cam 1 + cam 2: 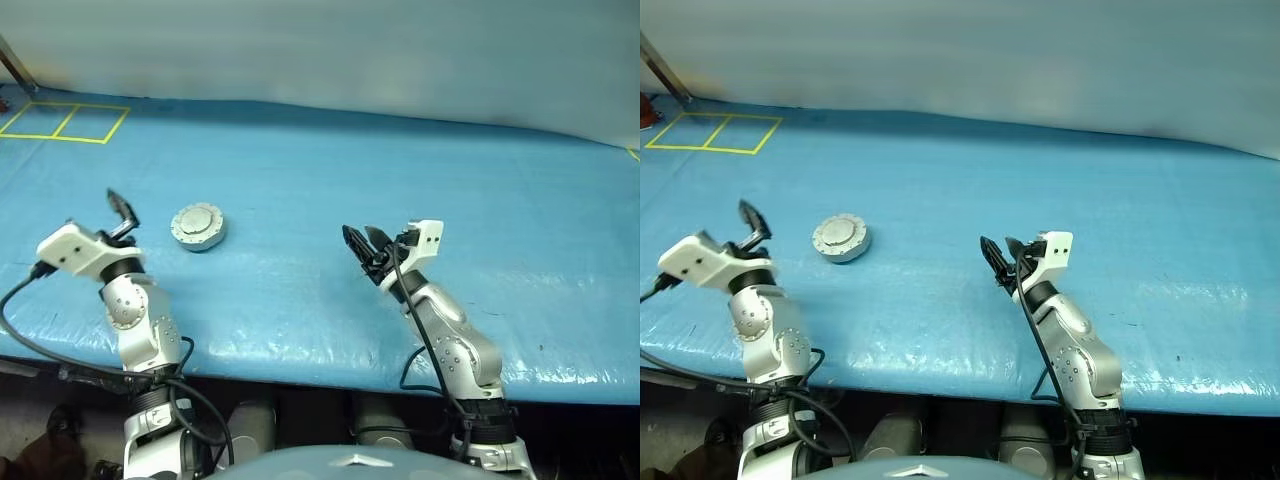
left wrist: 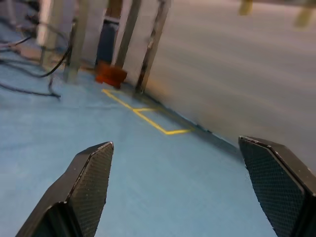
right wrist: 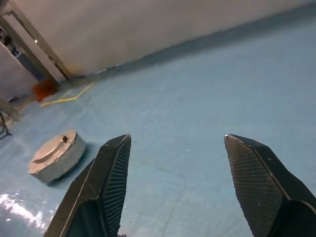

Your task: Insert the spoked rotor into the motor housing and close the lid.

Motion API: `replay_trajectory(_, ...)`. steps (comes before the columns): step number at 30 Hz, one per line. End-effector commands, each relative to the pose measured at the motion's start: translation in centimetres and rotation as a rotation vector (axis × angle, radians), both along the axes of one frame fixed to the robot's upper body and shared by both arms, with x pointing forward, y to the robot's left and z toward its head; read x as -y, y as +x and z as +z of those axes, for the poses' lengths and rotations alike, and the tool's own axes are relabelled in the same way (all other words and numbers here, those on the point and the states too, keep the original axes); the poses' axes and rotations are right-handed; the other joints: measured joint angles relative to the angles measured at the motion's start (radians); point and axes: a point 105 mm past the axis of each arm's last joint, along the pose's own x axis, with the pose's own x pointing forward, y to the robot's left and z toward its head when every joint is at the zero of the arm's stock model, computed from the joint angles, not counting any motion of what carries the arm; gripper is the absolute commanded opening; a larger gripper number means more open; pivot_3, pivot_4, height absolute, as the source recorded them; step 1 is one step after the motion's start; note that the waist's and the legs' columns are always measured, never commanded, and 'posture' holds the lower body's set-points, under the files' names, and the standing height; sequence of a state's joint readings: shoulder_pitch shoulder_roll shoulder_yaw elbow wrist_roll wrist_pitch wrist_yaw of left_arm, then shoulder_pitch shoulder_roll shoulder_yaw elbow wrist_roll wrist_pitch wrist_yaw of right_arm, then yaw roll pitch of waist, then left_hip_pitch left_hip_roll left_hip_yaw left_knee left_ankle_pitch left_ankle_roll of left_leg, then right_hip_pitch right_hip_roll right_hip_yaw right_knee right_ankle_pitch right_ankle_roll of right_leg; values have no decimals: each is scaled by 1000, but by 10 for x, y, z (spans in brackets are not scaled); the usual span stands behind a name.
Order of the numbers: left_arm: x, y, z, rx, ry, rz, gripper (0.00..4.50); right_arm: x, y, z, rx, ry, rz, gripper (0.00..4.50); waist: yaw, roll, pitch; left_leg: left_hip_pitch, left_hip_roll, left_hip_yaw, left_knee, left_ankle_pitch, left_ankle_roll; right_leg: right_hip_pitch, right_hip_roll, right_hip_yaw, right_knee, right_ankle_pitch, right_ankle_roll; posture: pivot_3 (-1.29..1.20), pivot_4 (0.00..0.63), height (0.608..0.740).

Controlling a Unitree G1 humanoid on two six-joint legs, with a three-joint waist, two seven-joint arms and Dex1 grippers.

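Note:
On the blue table, left of centre, lies a round silver-grey case, the motor housing [image 1: 200, 240], with the pale grey notched lid [image 1: 198, 222] sitting flat on top; it also shows as the lid [image 3: 53, 149] in the right wrist view. The spoked rotor is hidden. My left gripper [image 1: 122, 222] hangs open just left of the case, raised off the table and tilted upward, nothing between its fingers [image 2: 91, 173]. My right gripper [image 1: 364, 242] is open and empty at mid-table, well to the right of the case, pointing toward it.
Yellow tape squares [image 1: 62, 122] mark the table's far left corner. A grey wall [image 1: 350, 50] closes the far side. Metal posts [image 2: 153, 44] and an orange block [image 2: 110, 75] stand beyond the left end. The table's front edge [image 1: 320, 365] runs just before my arms.

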State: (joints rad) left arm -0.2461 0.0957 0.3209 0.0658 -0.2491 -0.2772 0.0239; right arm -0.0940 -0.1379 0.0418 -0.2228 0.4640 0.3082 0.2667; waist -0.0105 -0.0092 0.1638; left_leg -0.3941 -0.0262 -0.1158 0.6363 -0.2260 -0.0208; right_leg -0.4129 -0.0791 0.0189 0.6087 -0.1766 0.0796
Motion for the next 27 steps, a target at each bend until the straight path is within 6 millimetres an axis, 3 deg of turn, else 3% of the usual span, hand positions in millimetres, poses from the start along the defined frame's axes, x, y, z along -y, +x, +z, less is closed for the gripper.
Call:
replay_trajectory(1,88,4,11,20,193,-511,4399,13,1,13,129,-82,-44,3182,-4,0,0,0,0,0,0,0,0,0,0,0,0,0,0,0,150,740)
replay_trajectory(3,138,-11,-12,-86,392,-844,4399,21,1,6,142,-207,-42,3182,-15,1,0,0,0,0,-1,0,0,0,0,0,0,0,0,0,150,740)
replay_trajectory(6,165,-32,-43,-199,559,-1111,4399,26,-8,-7,139,-332,38,3182,-30,2,0,2,1,2,-4,0,0,-1,0,2,1,-1,-2,0,150,740)
replay_trajectory(11,171,-40,-66,-287,694,-1250,4399,34,-21,-17,142,-433,120,3182,-30,3,1,3,4,2,-7,0,1,-3,2,2,4,-3,-6,0,150,740)
replay_trajectory(15,169,-40,-70,-293,703,-1269,4440,38,-26,-12,135,-392,157,4325,-25,2,1,4,3,2,-5,0,1,-1,2,2,3,-3,-5,0,150,740)
replay_trajectory(16,168,-40,-70,-294,699,-1271,4440,38,-26,-11,137,-392,165,4420,-24,2,1,4,3,2,-5,0,1,-1,2,2,3,-3,-5,0,150,740)
replay_trajectory(27,163,-36,-76,-303,679,-1259,4440,39,-25,-17,84,-416,183,4420,-16,2,1,4,3,2,-5,0,1,-1,1,2,3,-3,-5,0,150,740)
